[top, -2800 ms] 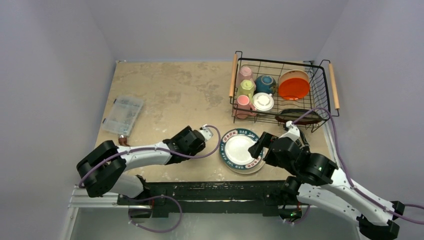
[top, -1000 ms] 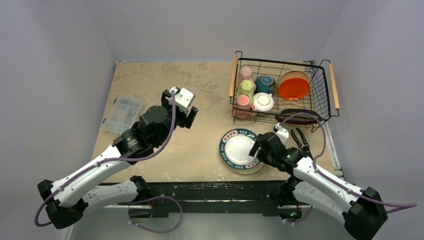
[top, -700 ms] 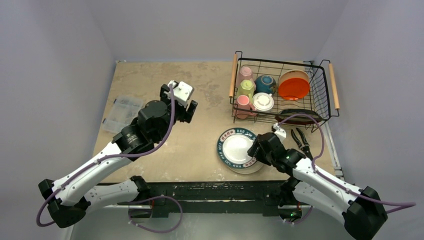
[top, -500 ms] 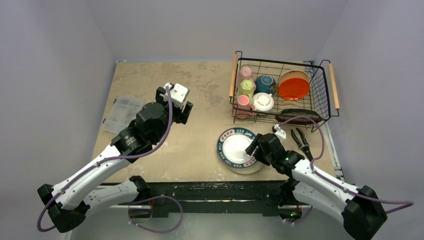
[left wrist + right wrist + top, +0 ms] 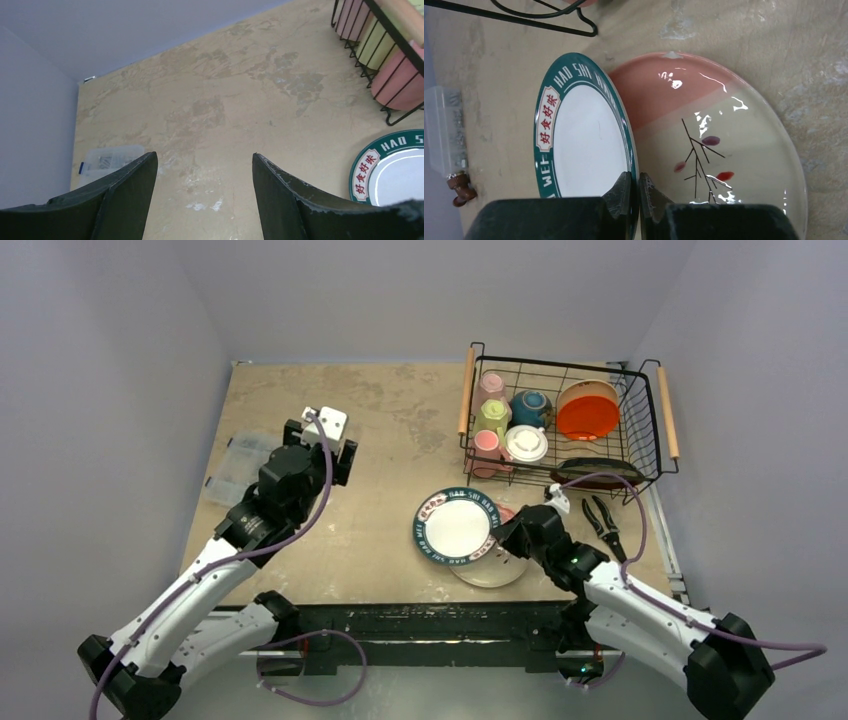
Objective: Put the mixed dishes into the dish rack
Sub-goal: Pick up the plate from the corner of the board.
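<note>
My right gripper (image 5: 506,537) (image 5: 634,183) is shut on the rim of the blue-green-rimmed white plate (image 5: 455,526) (image 5: 583,140). It holds that plate tilted up on edge, partly off the cream plate with a red band (image 5: 497,570) (image 5: 716,145) lying flat beneath. The dish rack (image 5: 561,363) stands at the back right. It holds a pale pink mug (image 5: 490,387), a yellow-green mug (image 5: 492,415), a salmon mug (image 5: 487,445), a white mug (image 5: 526,443), a teal bowl (image 5: 531,406) and a red-orange plate (image 5: 587,412). My left gripper (image 5: 318,440) (image 5: 204,160) hangs open and empty over bare table on the left.
Black pliers (image 5: 603,520) lie right of the plates, in front of the rack. A clear plastic compartment box (image 5: 235,468) (image 5: 107,159) sits at the table's left edge. A dark oval object (image 5: 598,472) rests along the rack's front wall.
My right gripper has shut on the white plate's rim and tipped it up, shifting it left off the cream plate. The left arm has drawn back to the left, still open.
</note>
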Robot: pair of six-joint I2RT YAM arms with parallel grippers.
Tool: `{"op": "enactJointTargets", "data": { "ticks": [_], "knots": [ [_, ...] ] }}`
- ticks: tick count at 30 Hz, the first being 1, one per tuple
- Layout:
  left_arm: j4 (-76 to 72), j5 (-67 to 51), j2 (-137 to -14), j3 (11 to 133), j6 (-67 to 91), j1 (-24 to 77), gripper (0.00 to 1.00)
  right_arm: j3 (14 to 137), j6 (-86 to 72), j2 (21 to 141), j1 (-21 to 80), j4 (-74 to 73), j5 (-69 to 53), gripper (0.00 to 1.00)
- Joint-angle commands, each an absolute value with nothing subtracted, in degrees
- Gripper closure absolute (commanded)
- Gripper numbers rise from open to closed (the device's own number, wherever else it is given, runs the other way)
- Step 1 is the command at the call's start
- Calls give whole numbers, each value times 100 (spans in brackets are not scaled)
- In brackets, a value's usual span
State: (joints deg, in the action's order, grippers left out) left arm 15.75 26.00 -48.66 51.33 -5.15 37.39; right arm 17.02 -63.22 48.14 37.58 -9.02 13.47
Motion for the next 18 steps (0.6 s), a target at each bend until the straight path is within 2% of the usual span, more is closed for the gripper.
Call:
{"op": "enactJointTargets", "data": {
  "ticks": [1, 9, 18],
  "knots": [
    [1410, 2639, -4803, 5031, -490, 3459, 32, 1934, -5608, 4597, 3761, -1242, 1308, 100],
    [1410, 2639, -4600, 4888, -490, 3406, 32, 2560, -4746, 3742, 3762, -1531, 782, 100],
    [1410, 2639, -4314, 4574, -490, 3402, 32, 4138, -3770, 3927, 3761, -2334, 547, 100]
  ]
}}
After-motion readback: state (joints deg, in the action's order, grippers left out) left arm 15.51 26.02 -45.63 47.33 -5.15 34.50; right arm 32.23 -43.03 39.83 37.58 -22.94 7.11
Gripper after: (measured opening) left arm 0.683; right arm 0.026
